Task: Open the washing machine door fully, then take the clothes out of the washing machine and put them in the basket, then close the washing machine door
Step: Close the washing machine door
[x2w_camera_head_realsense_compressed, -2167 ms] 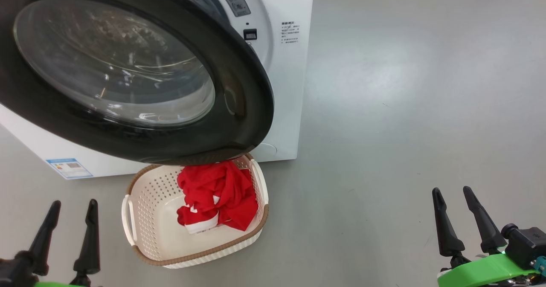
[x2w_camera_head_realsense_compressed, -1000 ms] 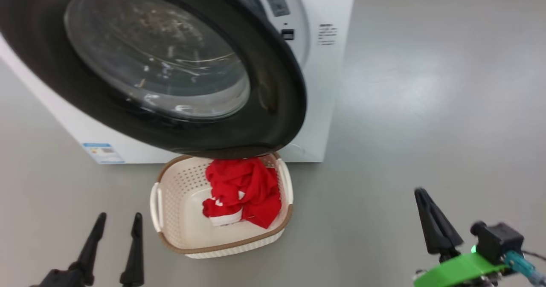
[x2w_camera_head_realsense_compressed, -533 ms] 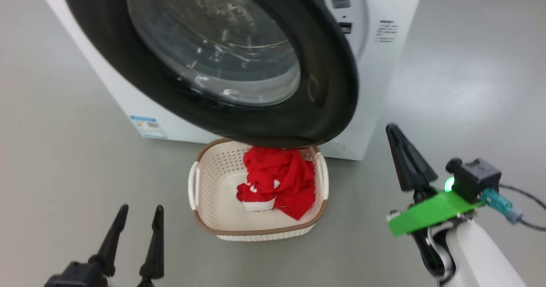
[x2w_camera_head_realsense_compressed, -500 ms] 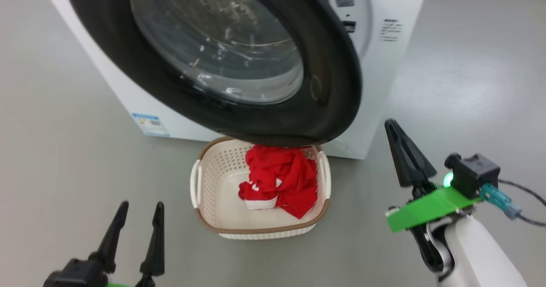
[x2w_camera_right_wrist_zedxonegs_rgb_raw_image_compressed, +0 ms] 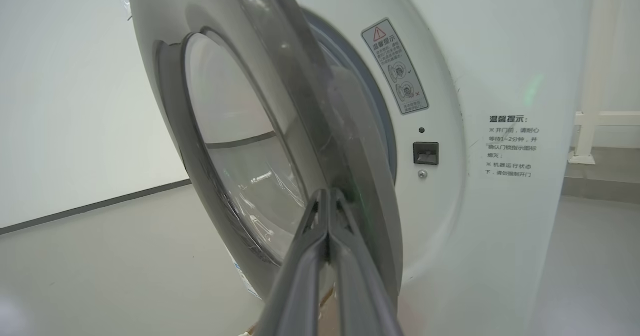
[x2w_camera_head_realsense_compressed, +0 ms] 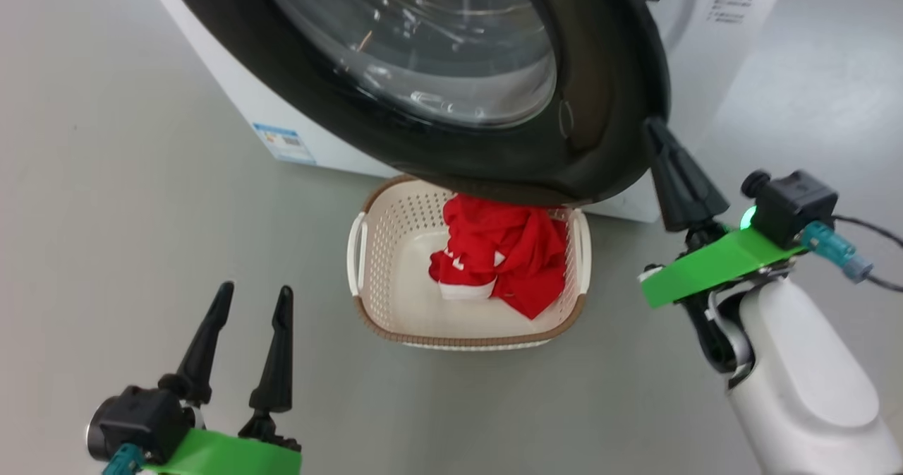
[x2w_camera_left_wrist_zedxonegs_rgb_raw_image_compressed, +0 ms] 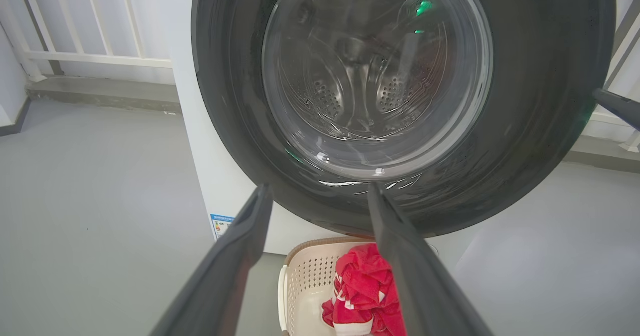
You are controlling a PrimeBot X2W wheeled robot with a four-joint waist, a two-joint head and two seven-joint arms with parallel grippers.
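- The left gripper (x2w_camera_head_realsense_compressed: 255, 289) hangs low and nearest, fingers spread wide with nothing between them. In its wrist view the two fingers frame the lower part of the door's glass.
- Just beyond and to the right of those fingers, the basket (x2w_camera_head_realsense_compressed: 465, 337) sits on the floor. The clothes (x2w_camera_head_realsense_compressed: 515, 249), red with white trim, lie bunched in its far right half. The unloading step looks finished.
- Further on, the right gripper (x2w_camera_head_realsense_compressed: 655, 133) has its fingers pressed flat together, holding nothing. Their shared tip is at the free edge of the washing machine door (x2w_camera_head_realsense_compressed: 607, 94), on the outer black rim. Whether it touches or sits just beside cannot be told.
- The door stands ajar, its lower rim overhanging the basket's far end.
- Past the fingertips in the right wrist view, the washing machine (x2w_camera_right_wrist_zedxonegs_rgb_raw_image_compressed: 500, 76) shows its front, with the dark latch socket (x2w_camera_right_wrist_zedxonegs_rgb_raw_image_compressed: 425, 153) up and right of the tip.
- The step in hand appears to be closing the door. The next move likely calls for a steady push on that rim toward the socket until it latches, with the tip kept from slipping off the glossy curve.
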